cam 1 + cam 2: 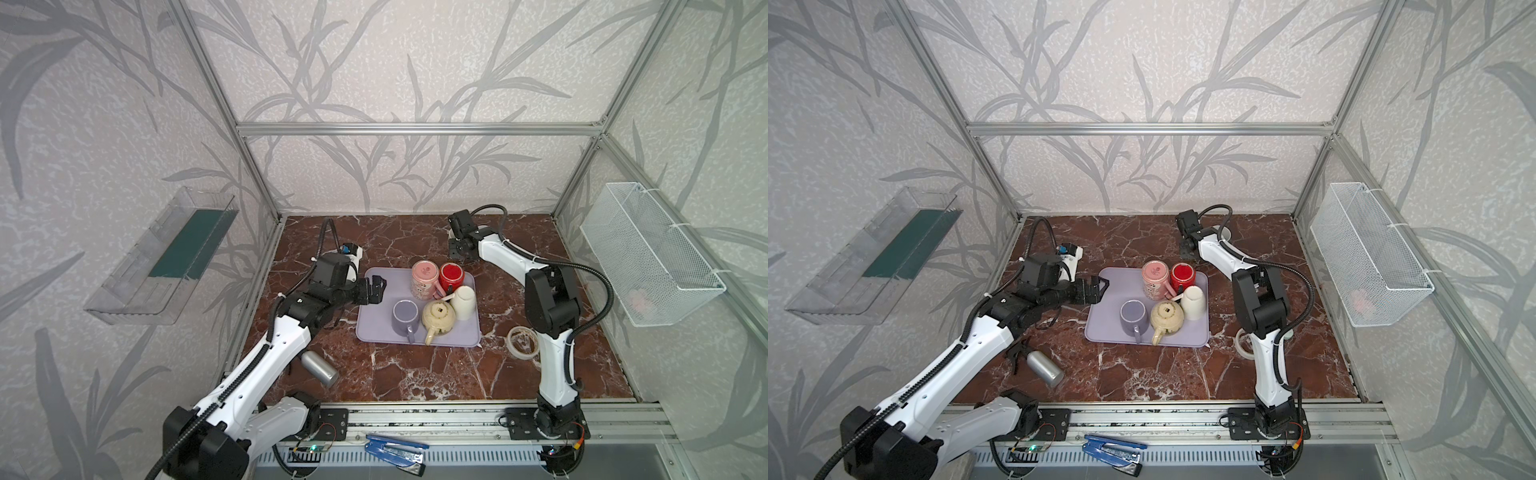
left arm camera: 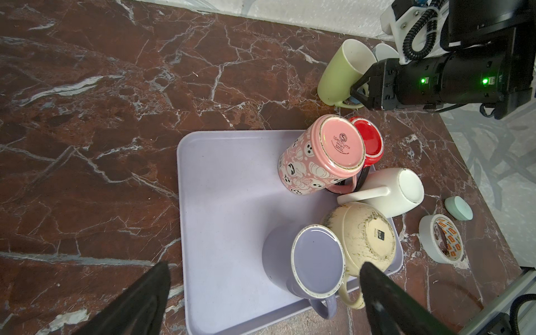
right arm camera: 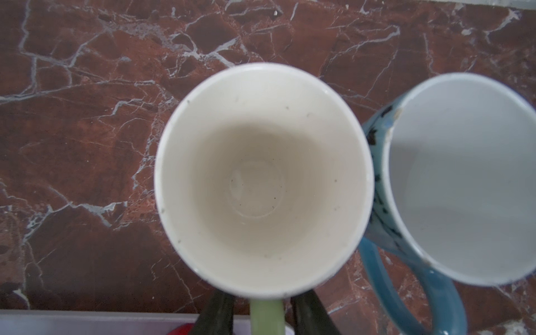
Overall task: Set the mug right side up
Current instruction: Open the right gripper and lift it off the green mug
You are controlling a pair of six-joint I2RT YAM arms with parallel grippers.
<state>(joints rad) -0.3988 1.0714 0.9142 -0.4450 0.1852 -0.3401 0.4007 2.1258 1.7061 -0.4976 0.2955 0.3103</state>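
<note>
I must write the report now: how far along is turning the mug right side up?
Done: the green mug stands upright on the table, beside the upright blue mug. In hand: the right tool straddles its handle, jaws slightly apart. Left: withdraw that tool. The left tool hangs open at the tray's edge.

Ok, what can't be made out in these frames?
Right gripper on the green mug handle: right wrist view, fingers cut off by the frame edge; contact unclear.
Blue mug: right wrist view, partly cut off by the edge.
Both mugs: both top views, largely hidden behind the right arm.
Pinkish item in the wire basket: top views, blurred by mesh.
</note>
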